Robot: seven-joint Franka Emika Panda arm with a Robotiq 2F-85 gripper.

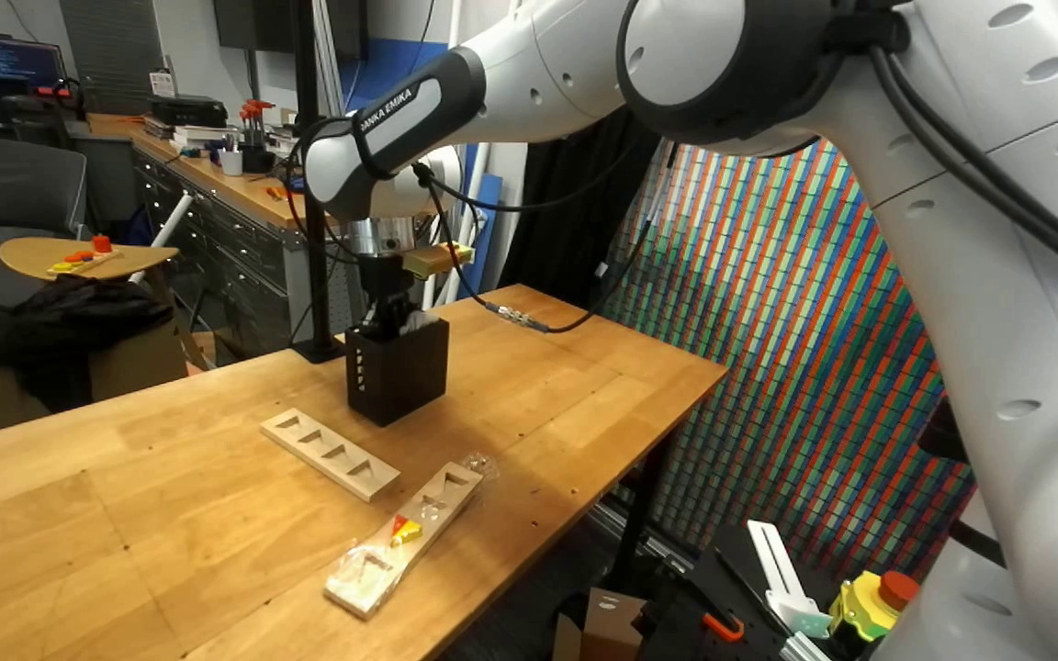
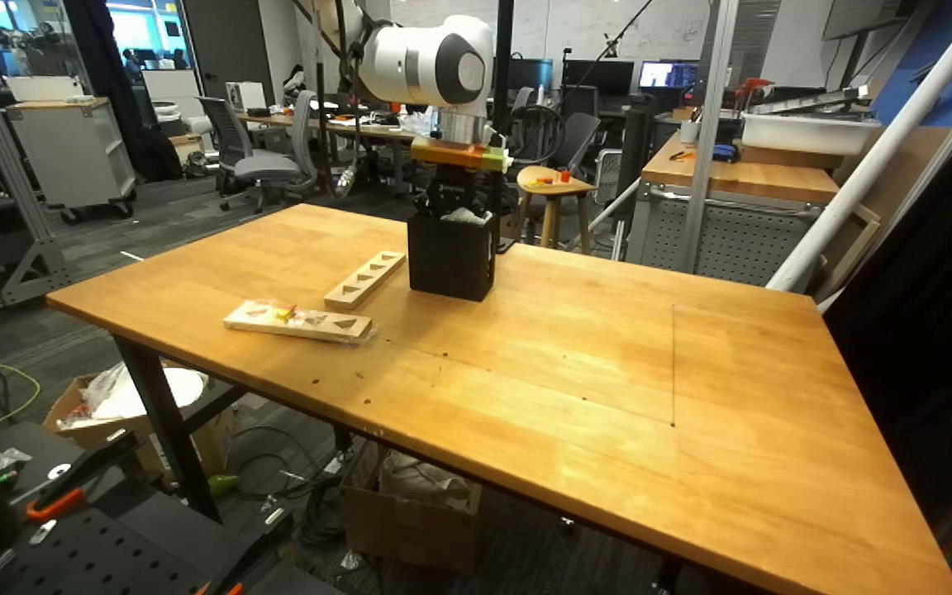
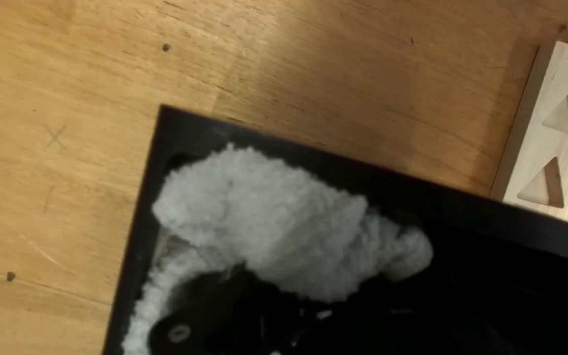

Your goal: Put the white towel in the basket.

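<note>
A black box-shaped basket point(image 1: 398, 376) stands upright on the wooden table; it also shows in an exterior view point(image 2: 451, 258) and the wrist view point(image 3: 486, 212). The fluffy white towel point(image 3: 274, 217) lies bunched inside, against one end; its top shows just above the rim in both exterior views point(image 1: 419, 321) point(image 2: 468, 216). My gripper point(image 1: 388, 321) points down into the basket, beside and against the towel; it also shows in an exterior view point(image 2: 449, 202). In the wrist view my gripper point(image 3: 284, 325) is a dark shape. The fingertips are hidden, so their opening cannot be judged.
A wooden board with triangular holes point(image 1: 331, 454) lies close to the basket. A second board point(image 1: 403, 542), in clear wrap with red and yellow pieces, lies nearer the table edge point(image 2: 476, 471). A black vertical post point(image 1: 313, 184) stands right behind the basket.
</note>
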